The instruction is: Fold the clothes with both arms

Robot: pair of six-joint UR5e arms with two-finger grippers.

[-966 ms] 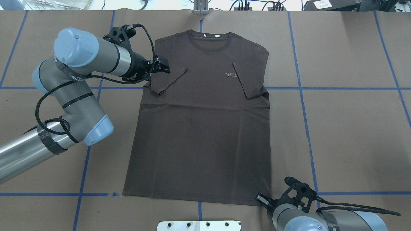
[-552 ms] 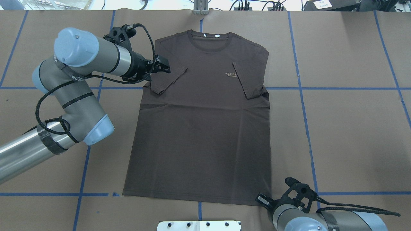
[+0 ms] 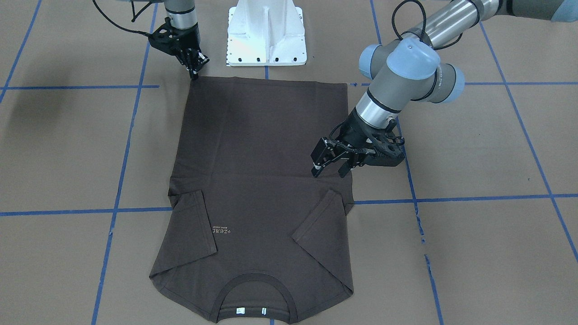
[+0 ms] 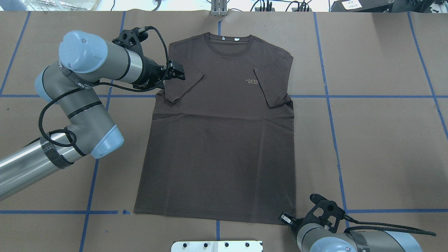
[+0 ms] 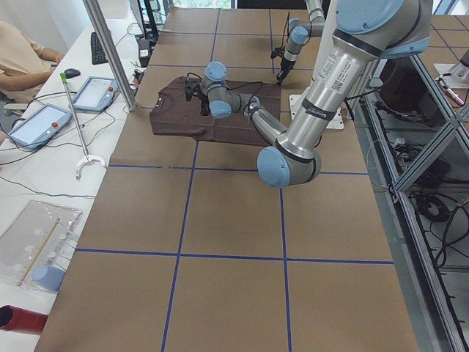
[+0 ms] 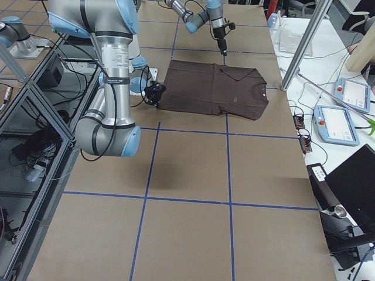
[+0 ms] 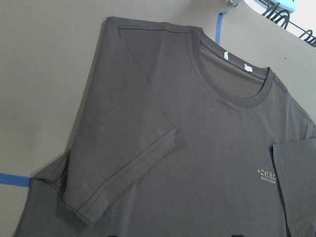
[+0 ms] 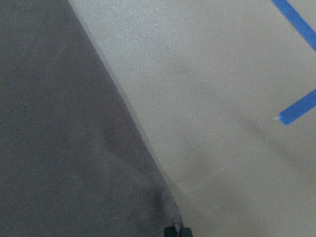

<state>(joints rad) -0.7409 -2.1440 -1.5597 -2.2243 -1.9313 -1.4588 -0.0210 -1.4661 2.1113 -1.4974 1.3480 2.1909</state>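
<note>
Both sleeves: 2 of them lie folded in over the chest of the T-shirt. The left-side sleeve slants toward 4 o'clock in the overhead view.
T-shirt: it is flat and front up near the middle of the table, with the collar at 12 o'clock and the hem at 6 o'clock.
Left gripper: mine sits at the shirt's 10 o'clock edge, by the armpit. The fingers are spread apart with nothing between them, and they hang well above the cloth.
Right gripper: it points down at the hem's 5 o'clock corner. The tips look close together on that corner, but I cannot tell whether cloth is pinched.
Step in hand: I judge that I am taking hold of the shirt's edges ahead of the next fold. Which fold line is meant, I cannot say.
Doing it well: I should lower my left fingers astride the side edge and get 1 finger under both layers before closing. The pinch should be shallow so the folded sleeve is not dragged out.
Pace: I would lift both ends low and level and move the 2 arms in step, so the crease runs straight.
Risk: catching only the top layer would let the back panel lag and wrinkle.
</note>
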